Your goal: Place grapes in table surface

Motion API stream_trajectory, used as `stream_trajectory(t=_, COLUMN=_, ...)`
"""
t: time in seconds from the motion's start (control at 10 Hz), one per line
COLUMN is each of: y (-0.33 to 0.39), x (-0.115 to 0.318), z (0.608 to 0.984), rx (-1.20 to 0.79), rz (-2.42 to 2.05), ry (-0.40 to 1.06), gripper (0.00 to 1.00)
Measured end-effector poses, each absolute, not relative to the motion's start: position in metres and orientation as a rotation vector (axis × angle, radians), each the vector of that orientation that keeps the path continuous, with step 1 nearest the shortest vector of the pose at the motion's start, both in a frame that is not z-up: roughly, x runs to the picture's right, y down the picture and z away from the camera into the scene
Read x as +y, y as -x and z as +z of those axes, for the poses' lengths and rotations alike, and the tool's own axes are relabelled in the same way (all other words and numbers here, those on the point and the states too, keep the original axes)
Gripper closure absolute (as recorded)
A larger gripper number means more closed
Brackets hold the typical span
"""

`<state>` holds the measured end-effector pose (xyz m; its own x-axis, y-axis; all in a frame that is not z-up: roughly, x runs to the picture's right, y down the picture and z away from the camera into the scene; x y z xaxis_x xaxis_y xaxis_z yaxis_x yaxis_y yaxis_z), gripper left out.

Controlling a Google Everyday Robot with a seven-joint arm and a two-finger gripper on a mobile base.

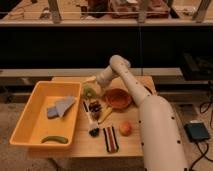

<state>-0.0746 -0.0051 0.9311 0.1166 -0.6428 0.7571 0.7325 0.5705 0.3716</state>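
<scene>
The grapes (95,106), a small dark reddish-purple cluster, lie on the light tan table surface (131,146) just right of the yellow bin and left of the maroon bowl. My gripper (92,86) is at the far middle of the table, above and a little behind the grapes, right over a greenish item (89,92). The arm reaches it from the lower right, over the bowl. I cannot see anything held in the gripper.
A yellow plastic bin (30,117) fills the table's left side and holds a grey cloth (60,106) and a green pepper-like item (55,139). A maroon bowl (118,98), an orange fruit (125,128), a striped packet (110,139) and a small dark object (93,131) sit nearby.
</scene>
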Motion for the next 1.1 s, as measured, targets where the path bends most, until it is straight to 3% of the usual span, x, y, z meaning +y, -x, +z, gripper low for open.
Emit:
stream_trajectory(t=0.9, y=0.074, x=-0.006, z=0.929, rx=-1.045, rz=-1.012, ry=0.102, gripper=0.20)
stream_trajectory(t=1.1, y=0.063, x=-0.013, z=0.917, rx=-0.979, rz=-1.048, ry=0.156, gripper=0.20)
